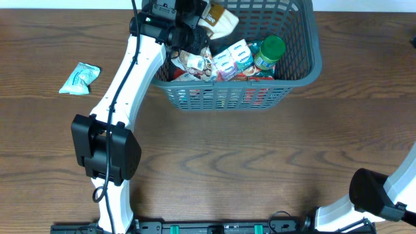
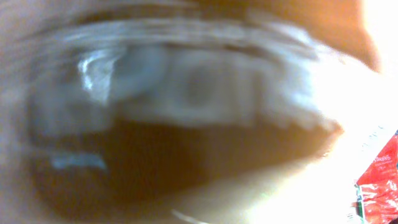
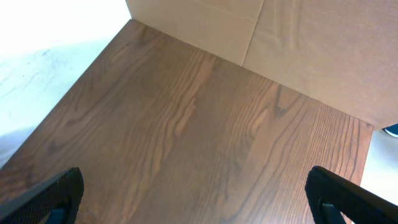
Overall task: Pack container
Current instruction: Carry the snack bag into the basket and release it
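Observation:
The container (image 1: 307,64), a large dark grey lattice basket, stands at the back of the table. It holds white and teal packets (image 1: 234,58), red packets (image 1: 250,76) and a green-lidded jar (image 1: 270,51). My left gripper (image 1: 194,18) reaches over the basket's left part, right against a cream and brown packet (image 1: 221,22). That packet fills the left wrist view as a blur (image 2: 186,93), hiding the jaws; a red packet (image 2: 380,186) shows at the edge. My right gripper (image 3: 196,190) hangs open over bare wood, nothing between its fingers (image 3: 59,196).
A light teal packet (image 1: 79,78) lies on the table left of the basket. The left arm's base (image 1: 107,153) stands at the front left, the right arm's base (image 1: 377,195) at the front right corner. A cardboard wall (image 3: 298,43) borders the table's end.

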Controlling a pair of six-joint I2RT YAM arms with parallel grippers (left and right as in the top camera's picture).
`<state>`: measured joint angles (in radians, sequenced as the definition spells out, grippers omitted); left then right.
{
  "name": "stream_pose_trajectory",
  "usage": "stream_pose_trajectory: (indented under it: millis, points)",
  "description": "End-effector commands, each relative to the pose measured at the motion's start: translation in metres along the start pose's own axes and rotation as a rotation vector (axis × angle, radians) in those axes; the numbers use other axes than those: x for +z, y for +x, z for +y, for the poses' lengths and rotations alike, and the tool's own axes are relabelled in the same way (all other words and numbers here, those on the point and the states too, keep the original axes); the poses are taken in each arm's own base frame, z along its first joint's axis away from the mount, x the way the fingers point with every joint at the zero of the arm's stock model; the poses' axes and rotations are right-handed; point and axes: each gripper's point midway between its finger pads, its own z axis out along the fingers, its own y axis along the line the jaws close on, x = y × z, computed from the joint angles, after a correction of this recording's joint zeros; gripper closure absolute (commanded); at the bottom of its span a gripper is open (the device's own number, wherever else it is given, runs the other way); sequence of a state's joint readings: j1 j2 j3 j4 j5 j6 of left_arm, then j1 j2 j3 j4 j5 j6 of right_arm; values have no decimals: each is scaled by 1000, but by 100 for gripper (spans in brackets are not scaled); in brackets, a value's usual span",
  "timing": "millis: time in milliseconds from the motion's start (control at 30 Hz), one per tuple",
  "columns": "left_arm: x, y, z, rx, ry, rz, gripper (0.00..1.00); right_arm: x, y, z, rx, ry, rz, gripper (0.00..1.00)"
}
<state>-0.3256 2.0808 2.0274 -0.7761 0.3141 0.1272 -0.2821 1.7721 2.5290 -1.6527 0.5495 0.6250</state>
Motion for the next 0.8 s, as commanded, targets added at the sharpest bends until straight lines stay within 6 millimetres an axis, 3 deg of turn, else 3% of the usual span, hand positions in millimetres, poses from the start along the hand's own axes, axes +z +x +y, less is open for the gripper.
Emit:
stream_pose_trajectory:
  millis: [0,33,67,233,367,467,633,767]
  points:
    - [-5,-4,3,-13,-12,-15,20,2,0,-2,17,12,1,1]
    - [-7,-5,2,-17,-12,-18,5,2,0,-2,17,12,1,1]
    - [-10,-7,2,-18,-12,-24,1,2,0,-2,17,12,1,1]
    - [-40,-22,-11,-8,19,-87,1,2,0,-2,16,12,1,1]
    - [-87,-43,-21,20,11,-190,1,2,0,-2,16,12,1,1]
    - [-140,-60,-17,33,-73,-296,1,2,0,-2,16,13,1,1]
    - [-237,-62,21,-15,-373,-426,1,2,0,-2,16,12,1,1]
    - [-299,-30,74,-118,-689,-407,1,2,0,-2,17,12,1,1]
